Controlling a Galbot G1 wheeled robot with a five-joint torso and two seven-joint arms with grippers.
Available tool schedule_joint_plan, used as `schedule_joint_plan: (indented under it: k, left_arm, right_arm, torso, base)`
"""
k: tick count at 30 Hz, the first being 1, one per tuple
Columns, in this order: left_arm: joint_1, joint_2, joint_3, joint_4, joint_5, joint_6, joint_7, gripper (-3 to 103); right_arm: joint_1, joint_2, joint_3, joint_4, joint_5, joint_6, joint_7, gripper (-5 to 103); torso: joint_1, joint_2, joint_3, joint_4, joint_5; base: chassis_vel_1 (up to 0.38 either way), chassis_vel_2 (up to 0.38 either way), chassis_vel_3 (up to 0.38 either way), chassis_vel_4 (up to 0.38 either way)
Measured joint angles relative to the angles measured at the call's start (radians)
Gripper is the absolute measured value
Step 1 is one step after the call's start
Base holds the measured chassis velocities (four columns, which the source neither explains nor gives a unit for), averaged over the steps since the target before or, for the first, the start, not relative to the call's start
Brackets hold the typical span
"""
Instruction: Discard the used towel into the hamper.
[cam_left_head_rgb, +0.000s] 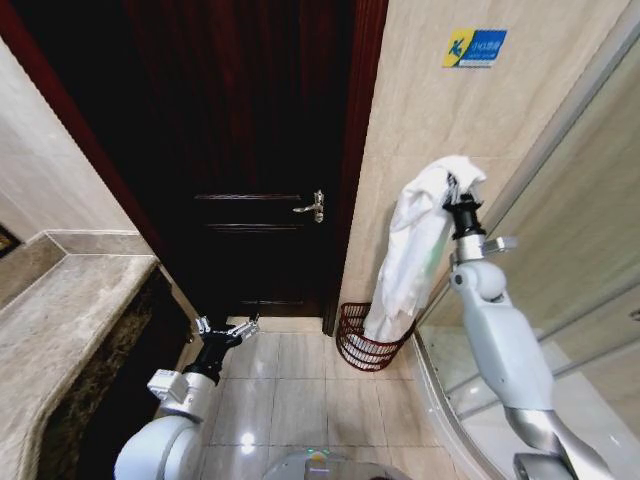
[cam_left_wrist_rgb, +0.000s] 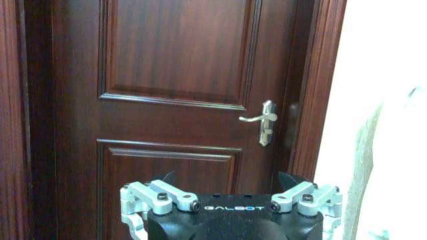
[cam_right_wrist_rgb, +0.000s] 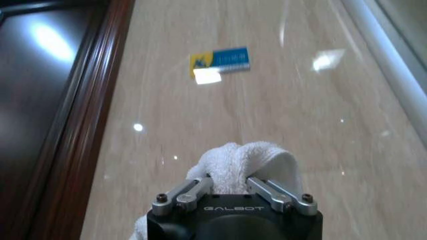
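Nearest, at seven o'clock in the head view, the left gripper (cam_left_head_rgb: 226, 330) idles low with fingers spread. Farther, at two o'clock, the right gripper (cam_left_head_rgb: 457, 192) pinches the top of the white terry-cloth towel (cam_left_head_rgb: 408, 255). The towel hangs long-axis vertical, its tail pointing into the round dark red-brown wire hamper (cam_left_head_rgb: 364, 339) on the floor. Releasing well likely means lowering first, centred over the rim, so the cloth gathers inside.

The towel (cam_left_head_rgb: 410, 245) is plain white. The hamper (cam_left_head_rgb: 362, 340) is dark red-brown open wire mesh. The door (cam_left_wrist_rgb: 173, 90) is dark reddish wood; the wall sticker (cam_right_wrist_rgb: 220, 61) is blue and yellow.
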Motion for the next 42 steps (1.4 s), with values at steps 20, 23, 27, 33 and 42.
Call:
schedule_joint_plan:
  k: [20,23,27,33,42]
  left_arm:
    - [0.000,0.000,0.000,0.000,0.000,0.000,0.000,100]
    - [0.000,0.000,0.000,0.000,0.000,0.000,0.000,100]
    - [0.000,0.000,0.000,0.000,0.000,0.000,0.000,100]
    - [0.000,0.000,0.000,0.000,0.000,0.000,0.000,100]
    - [0.000,0.000,0.000,0.000,0.000,0.000,0.000,100]
  right_arm:
    - [0.013,0.088,-0.073,-0.450,-0.053,0.242,-0.108,9]
    - [0.049,0.106,-0.089,-0.568,-0.049,0.281,-0.141,9]
    - [0.061,0.114,-0.084,-0.624,-0.046,0.293,-0.157,9]
    - [0.063,0.112,-0.024,-0.673,-0.050,0.303,-0.162,9]
    - [0.076,0.137,-0.023,-0.674,-0.062,0.321,-0.160,9]
  torso:
    - [0.000,0.000,0.000,0.0000,-0.0001]
    - [0.000,0.000,0.000,0.0001,0.0001]
    - [0.000,0.000,0.000,0.0004,0.0003]
    - [0.000,0.000,0.000,-0.0004,0.0003]
    - [0.000,0.000,0.000,0.0002,0.0002]
  base:
    - [0.000,0.000,0.000,0.000]
    - [0.000,0.000,0.000,0.000]
    - [0.000,0.000,0.000,0.000]
    - [0.000,0.000,0.000,0.000]
    - [0.000,0.000,0.000,0.000]
